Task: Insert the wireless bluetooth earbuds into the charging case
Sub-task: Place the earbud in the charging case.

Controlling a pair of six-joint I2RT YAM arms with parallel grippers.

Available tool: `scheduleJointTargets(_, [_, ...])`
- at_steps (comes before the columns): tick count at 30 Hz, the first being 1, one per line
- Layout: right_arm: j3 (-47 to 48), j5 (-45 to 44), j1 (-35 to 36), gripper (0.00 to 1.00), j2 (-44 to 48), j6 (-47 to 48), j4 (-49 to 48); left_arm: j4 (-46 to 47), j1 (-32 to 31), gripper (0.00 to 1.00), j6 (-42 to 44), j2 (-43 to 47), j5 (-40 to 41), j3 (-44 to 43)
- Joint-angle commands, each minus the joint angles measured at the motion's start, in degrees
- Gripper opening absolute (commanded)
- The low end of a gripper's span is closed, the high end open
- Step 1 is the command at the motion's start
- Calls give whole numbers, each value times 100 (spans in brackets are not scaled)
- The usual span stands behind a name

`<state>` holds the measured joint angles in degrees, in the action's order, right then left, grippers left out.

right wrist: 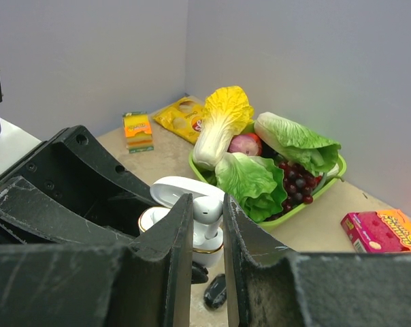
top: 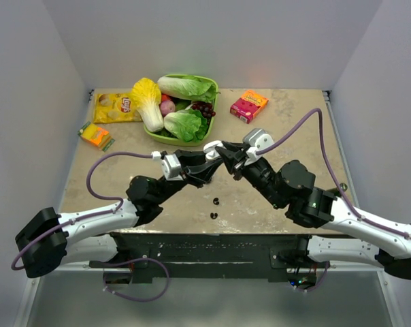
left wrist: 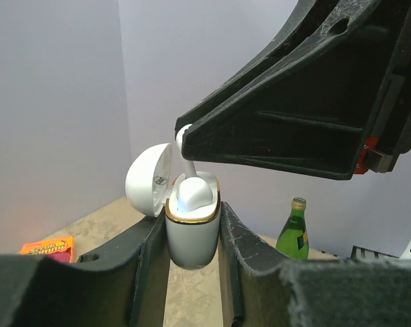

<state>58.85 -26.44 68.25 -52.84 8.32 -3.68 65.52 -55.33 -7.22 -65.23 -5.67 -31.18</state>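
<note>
beige tabletop (top: 246, 211) lay below. left gripper (left wrist: 192, 223) was clamped on the open white charging case (left wrist: 190, 248), held upright above it; right gripper (right wrist: 205, 225) pinched a white earbud (left wrist: 192, 192) sitting in the case's mouth.

Two black pieces (top: 216, 201) lie on the table (top: 294, 129) between the arms

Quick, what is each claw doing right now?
Left gripper: closed on the case, whose lid is open.
Right gripper: closed on a white earbud.
</note>
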Motion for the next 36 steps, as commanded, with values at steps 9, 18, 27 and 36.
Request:
scheduleJointTargets(9, [83,-37,48,13,151,-216,289,532,-22,0,213,46,84,-442])
scheduleJointTargets(18, [109,-28,48,25,186,-278,307,541,-22,0,213,-33,84,-468])
scheduleJointTargets(27, [135,-204,48,45,239,-331,228,550,-22,0,195,-86,93,-459])
scheduleJointTargets(36, [539,-397,48,64,274,-944,52,541,-22,0,195,-174,101,-415])
